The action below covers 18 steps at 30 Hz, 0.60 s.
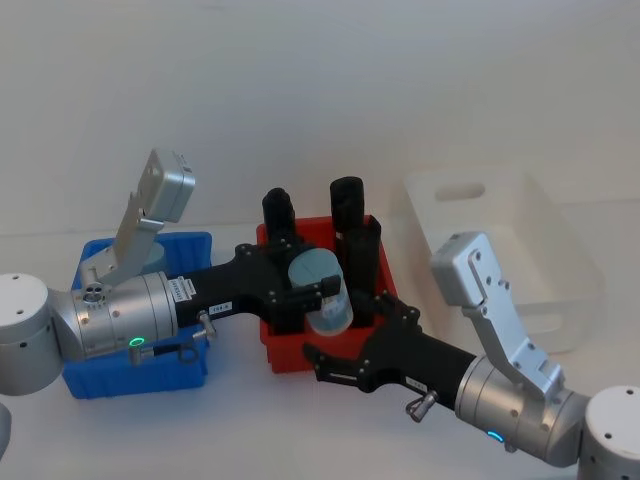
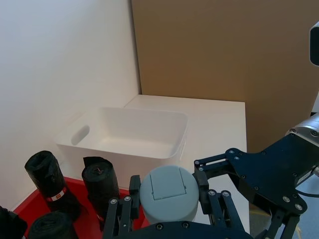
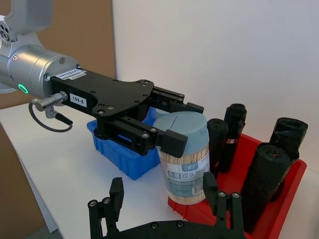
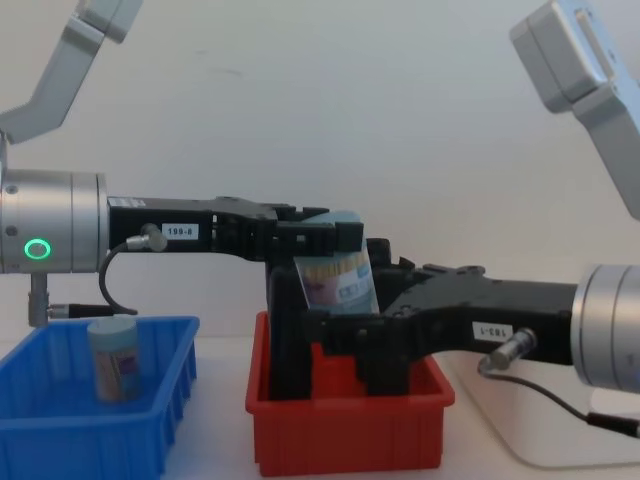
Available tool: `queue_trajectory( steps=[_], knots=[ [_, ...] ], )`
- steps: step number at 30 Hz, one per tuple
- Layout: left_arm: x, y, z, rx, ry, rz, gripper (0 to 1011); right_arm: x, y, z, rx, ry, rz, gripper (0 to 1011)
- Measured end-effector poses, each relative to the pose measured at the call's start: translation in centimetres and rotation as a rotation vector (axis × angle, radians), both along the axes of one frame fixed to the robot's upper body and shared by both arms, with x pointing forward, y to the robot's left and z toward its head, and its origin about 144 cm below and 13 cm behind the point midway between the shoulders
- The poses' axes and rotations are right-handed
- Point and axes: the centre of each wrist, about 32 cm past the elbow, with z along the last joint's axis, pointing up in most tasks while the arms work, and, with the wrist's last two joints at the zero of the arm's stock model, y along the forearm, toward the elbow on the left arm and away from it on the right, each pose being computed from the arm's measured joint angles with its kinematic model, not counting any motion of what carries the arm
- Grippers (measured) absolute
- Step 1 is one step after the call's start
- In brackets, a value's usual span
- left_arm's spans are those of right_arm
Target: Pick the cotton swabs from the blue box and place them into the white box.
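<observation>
My left gripper (image 1: 312, 288) is shut on one tub of cotton swabs (image 1: 324, 294), clear with a light blue lid (image 2: 168, 193) and a purplish label (image 3: 186, 174). It holds the tub tilted above the red bin. My right gripper (image 1: 355, 332) reaches in from the right, open, with its fingers (image 3: 213, 193) spread just below and beside the tub's lower end (image 4: 338, 278). Whether they touch it I cannot tell. A second tub (image 4: 113, 358) stands in the blue box (image 4: 60, 425). The white box (image 1: 545, 255) lies to the far right, seen hollow in the left wrist view (image 2: 124, 134).
A red bin (image 1: 290, 358) sits between the blue box (image 1: 140, 378) and the white box, holding several tall black rolls (image 3: 269, 169). Both arms cross over it. A white wall closes the back of the table.
</observation>
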Motion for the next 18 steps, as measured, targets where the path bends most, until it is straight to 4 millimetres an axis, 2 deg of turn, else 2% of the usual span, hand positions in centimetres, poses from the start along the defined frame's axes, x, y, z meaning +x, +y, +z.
queue_trajectory(
  steps=[18],
  knots=[
    [0.0,0.0,0.0,0.0,0.0,0.0,670,0.72,0.19,0.17,-0.007,-0.026,-0.028,1002]
  ],
)
